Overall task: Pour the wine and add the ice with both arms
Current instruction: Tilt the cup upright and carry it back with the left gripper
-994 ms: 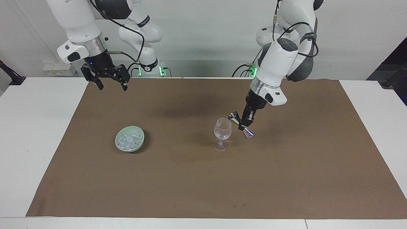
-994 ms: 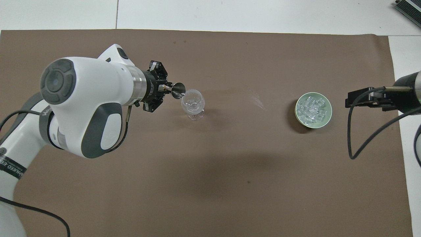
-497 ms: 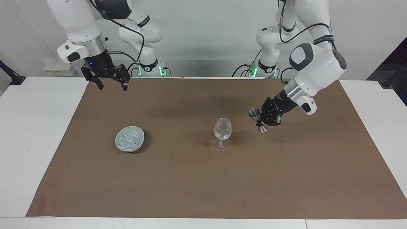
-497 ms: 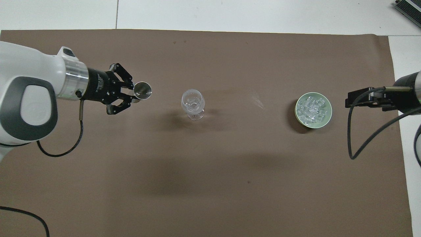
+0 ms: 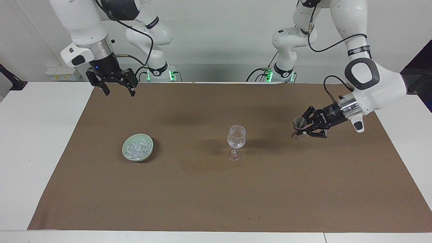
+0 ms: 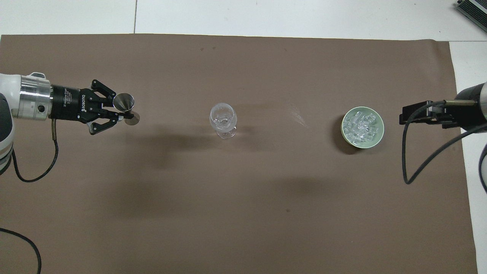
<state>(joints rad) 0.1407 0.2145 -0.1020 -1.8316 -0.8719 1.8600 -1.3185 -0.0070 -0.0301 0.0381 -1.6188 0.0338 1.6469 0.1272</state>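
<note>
Brown paper [image 5: 202, 189] covers the tabletop. Toward the right arm's edge, a bowl [image 5: 137, 147] holds the ice [image 5: 137, 148]; the glass [image 5: 236, 137] stands mid-table. The right gripper [image 5: 118, 88], fingers spread and empty, hangs over the right arm's side, so the ice lies below it, about as far out. The left gripper [image 5: 305, 126] clasps a jigger [image 5: 298, 126] over its own end, well apart from the ice.

Bright even overhead light, soft diffuse shadows, sharp focus throughout
</note>
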